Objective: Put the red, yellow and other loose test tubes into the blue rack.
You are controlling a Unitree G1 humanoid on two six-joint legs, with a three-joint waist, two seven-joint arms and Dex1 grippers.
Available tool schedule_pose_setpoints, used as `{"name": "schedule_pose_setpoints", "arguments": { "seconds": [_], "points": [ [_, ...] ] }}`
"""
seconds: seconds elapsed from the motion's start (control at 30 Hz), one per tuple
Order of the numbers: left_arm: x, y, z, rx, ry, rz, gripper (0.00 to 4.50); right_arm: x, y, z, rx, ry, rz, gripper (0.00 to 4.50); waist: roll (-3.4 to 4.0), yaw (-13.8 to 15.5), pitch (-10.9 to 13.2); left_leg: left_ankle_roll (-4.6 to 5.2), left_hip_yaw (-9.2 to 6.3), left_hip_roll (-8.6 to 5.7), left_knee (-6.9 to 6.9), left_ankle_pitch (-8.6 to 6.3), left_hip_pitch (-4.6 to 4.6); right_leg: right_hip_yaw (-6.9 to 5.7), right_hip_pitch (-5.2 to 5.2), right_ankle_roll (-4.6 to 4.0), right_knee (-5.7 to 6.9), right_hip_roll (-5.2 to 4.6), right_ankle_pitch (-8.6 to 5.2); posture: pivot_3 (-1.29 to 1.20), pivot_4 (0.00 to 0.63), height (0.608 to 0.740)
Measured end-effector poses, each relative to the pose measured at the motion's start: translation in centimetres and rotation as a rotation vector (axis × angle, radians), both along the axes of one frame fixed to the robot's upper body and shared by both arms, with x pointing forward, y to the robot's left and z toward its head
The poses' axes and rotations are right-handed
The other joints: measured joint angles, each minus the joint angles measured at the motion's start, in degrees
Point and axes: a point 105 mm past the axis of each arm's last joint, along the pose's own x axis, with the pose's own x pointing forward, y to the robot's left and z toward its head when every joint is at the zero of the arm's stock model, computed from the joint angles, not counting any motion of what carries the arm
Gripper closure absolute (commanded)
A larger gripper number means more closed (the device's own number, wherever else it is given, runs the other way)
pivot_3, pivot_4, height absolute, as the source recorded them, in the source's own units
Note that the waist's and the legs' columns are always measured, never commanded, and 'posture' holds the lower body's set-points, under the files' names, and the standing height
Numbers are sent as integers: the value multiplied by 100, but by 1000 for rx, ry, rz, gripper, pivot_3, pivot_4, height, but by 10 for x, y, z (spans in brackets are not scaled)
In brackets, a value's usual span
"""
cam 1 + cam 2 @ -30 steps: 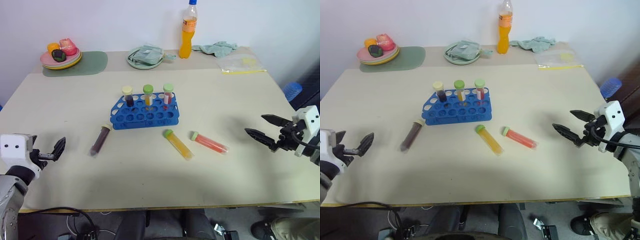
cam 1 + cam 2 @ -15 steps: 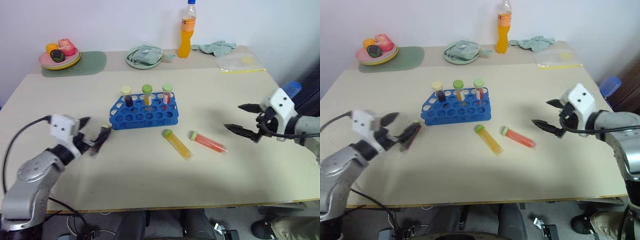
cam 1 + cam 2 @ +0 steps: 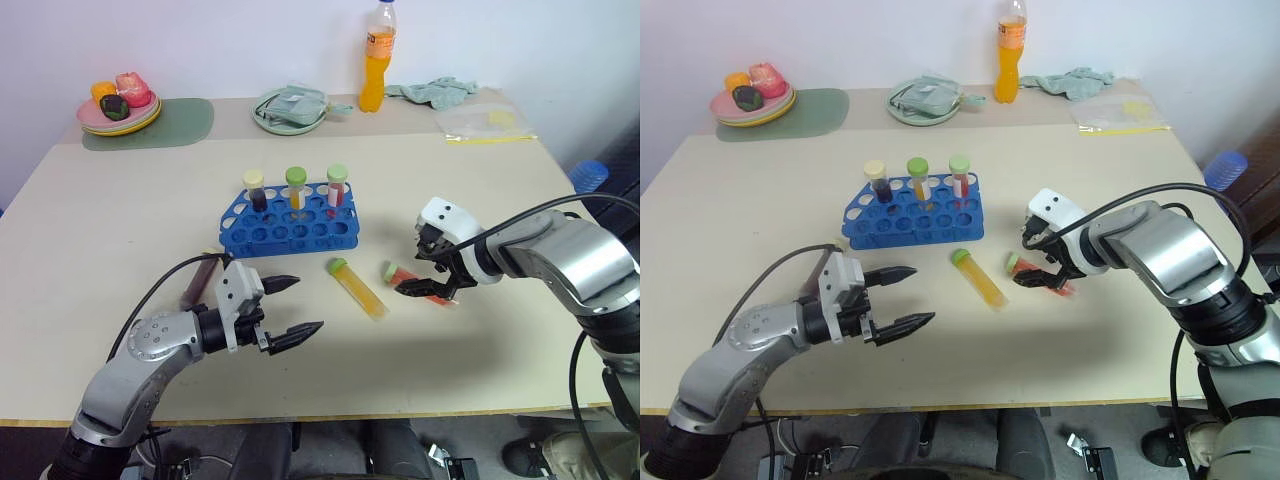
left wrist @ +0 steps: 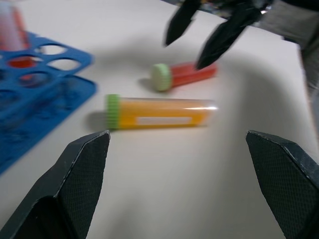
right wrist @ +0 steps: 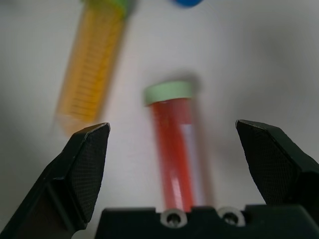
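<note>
Blue plastic marks the rack [image 3: 288, 228] you see near the middle of the beige tabletop [image 3: 120, 240] in the head views, with three capped tubes standing upright in its far row. From the rack, the yellow tube [image 3: 357, 289] lies on the tabletop at about 5 o'clock, just beside it, and the red tube [image 3: 418, 285] lies a little further out at about 4 o'clock, the two tubes apart from each other. The dark tube [image 3: 199, 281] lies at about 8 o'clock from the rack, partly hidden behind your left arm. Your left tool [image 3: 291, 308] is released, fingers spread wide, hovering above the tabletop at about 9 o'clock from the yellow tube and holding nothing. Your right tool [image 3: 427, 270] is also released, angled down with its fingers straddling the red tube; whether they touch it you cannot tell. In the left wrist view, the yellow tube lies crosswise between the wide black fingers [image 4: 82, 164], with the red tube beyond it under the other tool's fingers and the rack's corner to one side. In the right wrist view, the red tube lies lengthwise between the spread fingers [image 5: 89, 159], green cap pointing away, with the yellow tube beside it.
</note>
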Motion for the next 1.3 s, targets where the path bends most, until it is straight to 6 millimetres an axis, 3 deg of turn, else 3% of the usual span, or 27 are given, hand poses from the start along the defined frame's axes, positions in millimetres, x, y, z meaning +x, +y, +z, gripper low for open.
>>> {"name": "schedule_pose_setpoints", "arguments": {
  "seconds": [0.1,0.2,0.4,0.6,0.8,0.93,1.1,1.23,1.3],
  "points": [
    [-7,-3,-6,2,11,-13,28,3,4,-5,-8,44,-13,0,0,-6,0,0,-1,-15,0,0,0,0,0,0,0,0,1,0,150,740],
    [-14,-7,-7,-3,14,-22,0,8,9,-14,-1,105,-42,780,0,-20,0,0,-1,-15,0,0,1,0,-3,1,3,0,2,0,150,740],
    [-25,-16,-12,-21,28,-45,0,18,5,-21,-30,133,-97,3620,2,-12,0,0,-3,-20,1,1,0,0,-4,4,5,0,4,0,150,740],
    [-24,-15,-11,-20,21,-29,0,17,14,-2,-9,34,9,3705,4,-10,1,1,-2,-23,1,0,-5,0,-10,17,6,0,11,0,150,740],
    [-3,0,-3,-99,3,123,0,9,57,60,384,-501,330,3705,2,-23,-2,1,-6,-24,11,1,1,-2,-1,26,18,2,16,0,150,740],
    [15,14,0,-149,-9,242,0,7,79,85,707,-655,266,3705,-2,-55,-6,-3,-10,-24,9,4,20,0,12,24,25,4,17,0,150,740],
    [29,26,1,-217,-3,343,0,14,113,88,934,-768,134,3705,0,-145,-6,-12,-15,-27,7,9,21,5,-1,23,45,4,16,0,150,740],
    [32,38,-3,-198,-32,432,0,24,140,51,977,-786,-57,3705,-2,-172,-10,-23,-7,-28,-1,15,28,23,-29,20,82,0,15,0,150,740],
    [31,41,-4,-186,-45,449,0,30,144,39,956,-785,-99,3705,-2,-159,-10,-24,-5,-28,1,16,28,24,-30,20,87,0,15,0,150,740]
  ]
}}
